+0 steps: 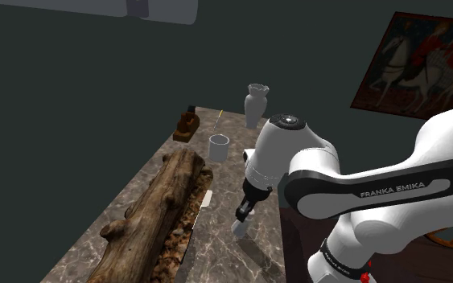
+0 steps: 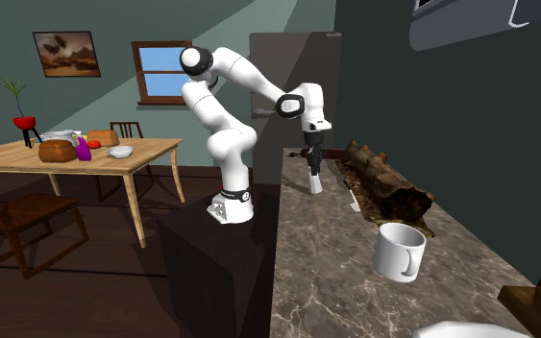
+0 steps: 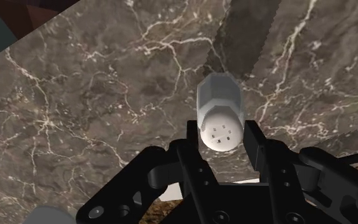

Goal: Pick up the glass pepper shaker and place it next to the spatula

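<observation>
Right now the gripper (image 3: 224, 137) has both fingers pinching the top of the white pepper shaker (image 3: 220, 102). It points straight up n down over the counter (image 1: 224, 259). In the shoulder view the spatula (image 1: 207, 198) lies approx 10 o'clock from it, by the log (image 1: 148, 221).

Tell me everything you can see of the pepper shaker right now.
The pepper shaker is drawn pale grey-white, not visibly glass: a faceted body with a rounded cap pierced by small holes. It is roughly upright, clasped near its cap between the two black fingers of the pincer, which grips it from above. It is over the dark marble countertop, near the log. I cannot tell whether its base touches the stone.
</observation>
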